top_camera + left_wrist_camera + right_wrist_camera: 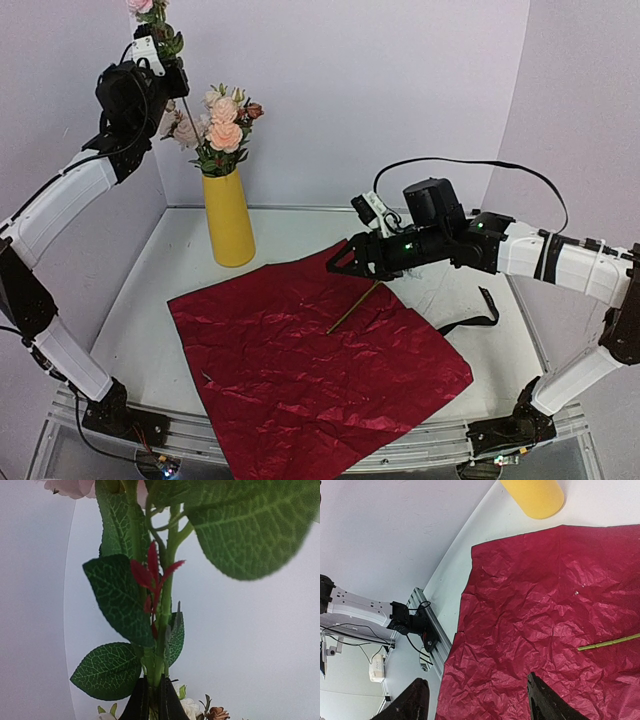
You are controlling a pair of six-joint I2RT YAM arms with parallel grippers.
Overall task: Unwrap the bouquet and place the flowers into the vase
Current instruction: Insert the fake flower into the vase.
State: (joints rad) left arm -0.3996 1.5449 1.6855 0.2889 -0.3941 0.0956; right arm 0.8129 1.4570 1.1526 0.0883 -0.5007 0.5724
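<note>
Viewing from above first, the left jaws sat raised high at the back corner, closed on a single flower (141, 6) whose pink bloom stood above them and whose thin stem ran down beneath. Below those jaws and a little to one side stood the vase (229, 222) on the tabletop (140, 330), already carrying a cluster of flowers (222, 125). The height was probably chosen so the stem's tip could clear those blooms before going down into the mouth. The right jaws hovered open and empty over the wrapping paper (310, 370), which lay spread flat. One loose stem (352, 307) lay just beneath and beside them, likely the next thing to collect. The black ribbon (478, 318) lay on the tabletop to the right of those jaws, near the paper's edge. From the left wrist, the two fingers (139, 706) pinched the green stalk (160, 630) low down, so leaves (117, 597), a red sprig (152, 575) and the bloom rose ahead of them. Blooms in the vase peeked in beside the jaws. From the right wrist, the fingers stood well apart with nothing between them. The crinkled paper was directly beneath, the loose stem off to one side, and the vase's yellow base farther ahead.
</note>
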